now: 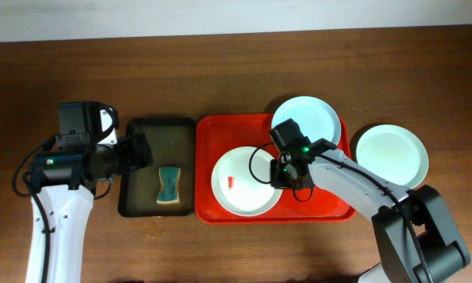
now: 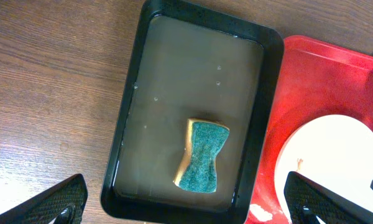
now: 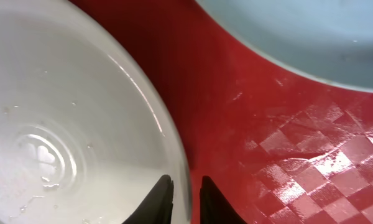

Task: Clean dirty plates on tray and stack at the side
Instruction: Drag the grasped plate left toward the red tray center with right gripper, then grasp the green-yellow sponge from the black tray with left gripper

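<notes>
The red tray (image 1: 208,134) holds two pale plates. The front one (image 1: 256,192) carries a red smear (image 1: 231,182); the other (image 1: 307,119) rests at the tray's back right. A third plate (image 1: 391,155) lies on the table to the right. My right gripper (image 1: 282,171) is at the front plate's right rim. In the right wrist view that gripper (image 3: 186,199) has its fingers close on either side of the rim of this wet plate (image 3: 68,124), over the tray (image 3: 236,112). My left gripper (image 2: 188,205) hangs wide open above the dark tray, holding nothing.
A narrow dark tray (image 1: 141,130) of water stands left of the red one, with a teal-and-yellow sponge (image 1: 168,185) lying in it. In the left wrist view the sponge (image 2: 202,155) sits toward the near end of that tray (image 2: 270,93). Brown wooden table all round.
</notes>
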